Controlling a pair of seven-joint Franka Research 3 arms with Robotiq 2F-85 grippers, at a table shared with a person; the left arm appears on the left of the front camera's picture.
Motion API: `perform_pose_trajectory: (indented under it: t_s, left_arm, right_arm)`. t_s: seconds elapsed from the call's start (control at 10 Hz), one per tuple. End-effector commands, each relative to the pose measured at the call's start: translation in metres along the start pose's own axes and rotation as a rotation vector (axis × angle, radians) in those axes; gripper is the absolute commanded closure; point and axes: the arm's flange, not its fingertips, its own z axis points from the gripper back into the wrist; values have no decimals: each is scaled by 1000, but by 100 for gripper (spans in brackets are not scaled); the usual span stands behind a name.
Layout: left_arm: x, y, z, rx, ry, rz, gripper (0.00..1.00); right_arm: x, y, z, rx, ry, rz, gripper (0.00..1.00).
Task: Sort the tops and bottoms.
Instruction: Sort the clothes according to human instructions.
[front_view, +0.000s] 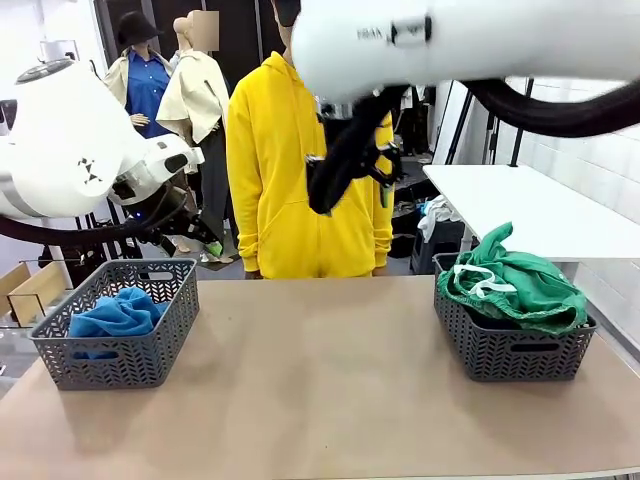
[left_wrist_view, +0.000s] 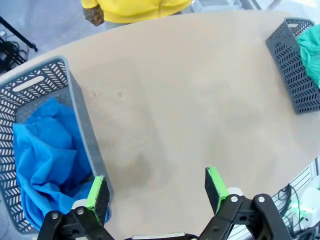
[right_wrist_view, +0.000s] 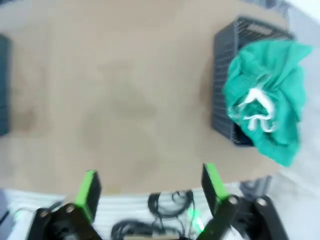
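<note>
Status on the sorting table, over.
Left gripper open, empty. Right gripper open, empty. Green shorts in right basket, blue shirt in left basket. Nothing between.

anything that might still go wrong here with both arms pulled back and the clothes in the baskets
The green shorts are heaped above the rim of the right basket and drape over its edge, so they might slide out or snag a passing gripper. The right gripper, open, hangs high near the person, so a sudden swing could come close. The blue shirt sits low in the left basket and looks safe.
</note>
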Motion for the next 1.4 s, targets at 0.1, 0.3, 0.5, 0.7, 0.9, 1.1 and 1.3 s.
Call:
perform_pose_trajectory:
  t_s: [0.1,0.3,0.5,0.7,0.9,1.1,1.3]
  left_arm:
    - [-1,-40,-32,53,45,-100,0]
    - [-12,-63,-48,126,84,-91,0]
    - [-20,-69,-52,170,26,-64,0]
    - [-20,-64,-52,86,93,-119,0]
    - [-20,-64,-52,86,93,-119,0]
    - [-20,-64,-52,86,93,-119,0]
    - [-20,-64,-52,86,93,-119,0]
  right_arm:
    - [-55,-39,-44,14,-42,-169,0]
    - [-62,-50,-51,24,-59,-215,0]
    - [-53,-51,-51,59,-62,-205,0]
    - [-55,-50,-51,7,-38,-195,0]
    - [-55,-50,-51,7,-38,-195,0]
    - [-55,-50,-51,7,-38,-195,0]
    - [-55,-50,-51,7,-38,-195,0]
